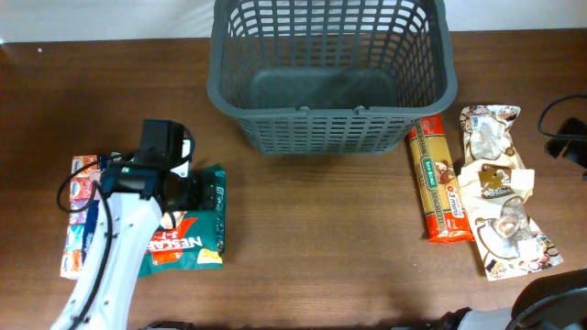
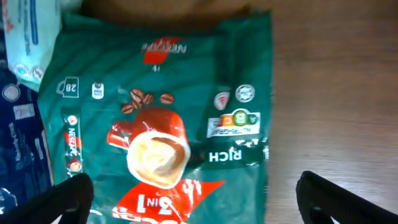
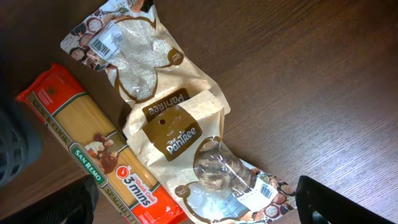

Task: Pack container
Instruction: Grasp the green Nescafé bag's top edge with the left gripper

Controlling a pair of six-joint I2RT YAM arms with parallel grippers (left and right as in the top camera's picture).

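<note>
Container: a dark grey lattice basket, upright with its mouth up, at the far middle of the brown wooden table, between the two groups of packets.

Left claw: jaws spread wide and gripping nothing. One dark finger shows at each lower corner of the wrist view. It is poised over a green coffee packet, which lies flat and reads upside down from the wrist: "NESCAFÉ", "3in1", "RICH" and "28", with a red cup and coffee beans. Against that packet's left edge lie blue and white packets; their print is too small to read.

Right claw: jaws likewise spread wide and gripping nothing, above the right-hand group. Nearest the container is a long red and yellow spaghetti pack marked "SAN REMO", "SPAGHETTI" and "3 mins"; its far end lies just beside the basket's front right corner. To its right are overlapping cream and brown bags labelled "the Paniree", with clear windows and barcode stickers. They lie in a row running from far to near.
</note>
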